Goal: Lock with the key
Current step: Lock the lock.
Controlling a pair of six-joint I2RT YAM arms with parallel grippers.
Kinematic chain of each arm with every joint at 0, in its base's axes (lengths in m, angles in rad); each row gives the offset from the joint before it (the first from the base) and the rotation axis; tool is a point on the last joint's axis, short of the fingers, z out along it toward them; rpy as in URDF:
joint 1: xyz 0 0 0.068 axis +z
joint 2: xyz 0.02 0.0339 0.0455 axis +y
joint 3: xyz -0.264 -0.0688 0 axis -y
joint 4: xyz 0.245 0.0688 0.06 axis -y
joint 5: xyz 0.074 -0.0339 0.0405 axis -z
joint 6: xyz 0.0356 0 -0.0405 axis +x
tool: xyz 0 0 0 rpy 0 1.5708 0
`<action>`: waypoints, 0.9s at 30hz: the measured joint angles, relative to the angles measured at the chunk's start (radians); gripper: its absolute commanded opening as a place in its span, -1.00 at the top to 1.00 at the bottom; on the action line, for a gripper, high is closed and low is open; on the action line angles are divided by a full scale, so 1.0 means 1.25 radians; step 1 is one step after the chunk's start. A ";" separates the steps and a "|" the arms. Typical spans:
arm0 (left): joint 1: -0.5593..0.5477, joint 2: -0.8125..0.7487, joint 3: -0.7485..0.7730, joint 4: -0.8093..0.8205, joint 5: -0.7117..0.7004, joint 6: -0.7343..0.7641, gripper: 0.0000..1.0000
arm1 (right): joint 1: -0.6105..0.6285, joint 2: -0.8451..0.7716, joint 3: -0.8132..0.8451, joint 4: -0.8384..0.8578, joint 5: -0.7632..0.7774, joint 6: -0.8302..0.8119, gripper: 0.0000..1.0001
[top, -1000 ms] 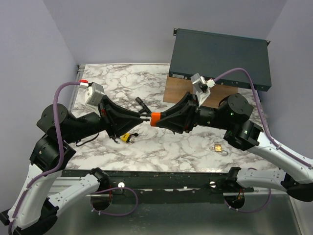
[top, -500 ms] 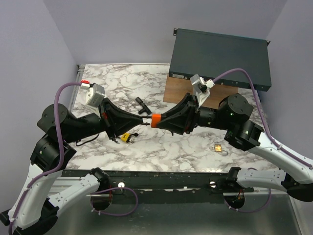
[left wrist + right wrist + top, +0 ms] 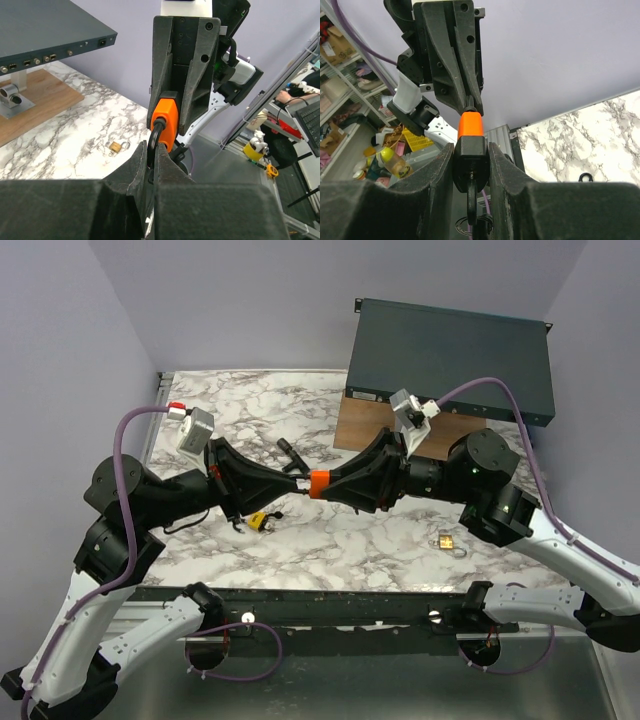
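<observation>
**Item:** orange-bodied padlock [image 3: 165, 120] with black shackle [image 3: 152, 141].

**Location:** held in mid-air over the white-and-grey marble table [image 3: 350, 535], between the 2 arms, near the middle of the table.

**Left gripper** [image 3: 151, 155]: clenched, with its 2 fingers pinched on the shackle loop.

**Right gripper** [image 3: 470, 152]: clamped on the black end of the padlock, with the orange part standing out beyond its fingertips. Whether that black part is lock body or a key head cannot be told. A dark ring [image 3: 471, 212] hangs below it.

**Step in hand (judged):** the lock is braced at both ends, ready for the shackle to be seated and the key turned. No key is identified with certainty.

**Next move calls for:** 1 arm holding rigid while the other pushes or twists along the shared axis. The 2 sets of fingertips nearly touch, so any sideways drift would pry the shackle.

**Room:**
- Bare marble lies below the lock.
- A small yellow object [image 3: 262, 519] lies just nearer the left arm.
- A black T-shaped tool [image 3: 290, 452] lies just behind the lock.
- A small brass padlock [image 3: 447, 539] sits well apart, at the right.
- A brown wooden board [image 3: 360, 425] and a dark grey flat box [image 3: 450, 355] occupy the far right corner.
</observation>
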 measured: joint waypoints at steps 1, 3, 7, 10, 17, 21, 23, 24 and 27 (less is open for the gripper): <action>0.000 0.000 -0.005 0.007 0.004 -0.008 1.00 | 0.000 0.001 0.000 0.000 0.000 -0.001 0.99; 0.000 0.000 -0.011 0.016 0.004 -0.015 1.00 | -0.001 0.001 0.000 0.000 0.000 -0.001 0.99; 0.000 0.000 -0.013 0.028 0.005 -0.028 1.00 | -0.001 0.002 0.000 0.005 0.000 -0.001 0.98; -0.001 0.001 -0.015 0.034 0.005 -0.032 1.00 | -0.001 0.008 0.000 0.014 0.000 0.000 0.99; -0.008 0.003 -0.023 0.043 0.003 -0.037 1.00 | -0.001 0.015 0.000 0.015 0.000 0.000 0.99; -0.015 0.004 -0.024 0.049 -0.002 -0.038 1.00 | -0.001 0.014 0.000 0.016 -0.001 0.000 0.99; -0.022 0.005 -0.024 0.051 -0.006 -0.038 1.00 | -0.001 0.013 0.000 0.016 -0.001 0.000 0.98; -0.024 0.006 -0.024 0.051 -0.008 -0.038 1.00 | -0.001 0.013 0.000 0.016 -0.001 0.000 0.99; -0.037 0.007 -0.024 0.055 -0.018 -0.038 1.00 | -0.003 0.012 0.001 0.016 -0.003 0.000 0.99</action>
